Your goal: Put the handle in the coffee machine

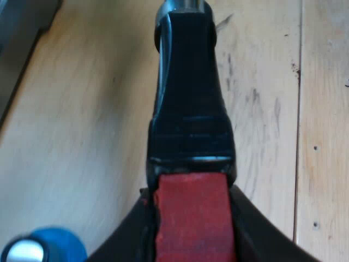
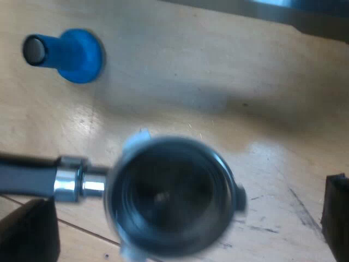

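Note:
The metal holder's dark handle runs away from my left gripper, which is shut on the handle's red end. The holder is lifted above the wooden table. In the right wrist view its round metal basket faces up, with the chrome neck joining it to the handle. My right gripper is open above the basket, one finger by the handle and the other well past the basket's far rim; it touches nothing.
A blue tamper stands on the wooden table, a short way from the holder, and it sits close beside my left gripper as the blue tamper. The machine's dark base edges the table beyond the basket.

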Motion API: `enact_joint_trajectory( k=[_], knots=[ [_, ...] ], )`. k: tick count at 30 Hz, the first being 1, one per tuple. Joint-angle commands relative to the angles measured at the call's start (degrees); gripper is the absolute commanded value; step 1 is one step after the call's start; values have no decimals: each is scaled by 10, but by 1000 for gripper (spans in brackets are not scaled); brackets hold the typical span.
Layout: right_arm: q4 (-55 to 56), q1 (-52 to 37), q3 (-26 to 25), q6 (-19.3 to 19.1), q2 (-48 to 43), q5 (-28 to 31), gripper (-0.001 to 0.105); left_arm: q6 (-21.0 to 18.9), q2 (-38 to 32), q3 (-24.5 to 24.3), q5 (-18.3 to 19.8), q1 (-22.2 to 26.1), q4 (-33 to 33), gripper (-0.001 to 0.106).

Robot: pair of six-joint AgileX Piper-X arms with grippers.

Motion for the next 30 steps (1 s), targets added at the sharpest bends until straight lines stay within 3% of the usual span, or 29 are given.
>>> enact_joint_trajectory(
  k=[1, 5, 10, 18, 26, 30],
  knots=[
    [1, 2, -7, -6, -38, 1, 105, 1, -7, -4, 27, 42, 18, 0],
    [0, 6, -7, -6, -74, 6, 105, 1, -7, -4, 27, 81, 28, 0],
    [0, 51, -7, 0, -110, 82, 105, 7, -7, -4, 34, 142, 48, 0],
    [-11, 169, -7, 57, -115, 208, 105, 102, -7, -6, 37, 233, 134, 0],
    [-71, 268, -6, 95, -111, 336, 105, 162, -29, -7, 39, 311, 166, 0],
    [-113, 306, -5, 97, -90, 388, 105, 209, -44, -7, 77, 383, 165, 0]
  ],
)
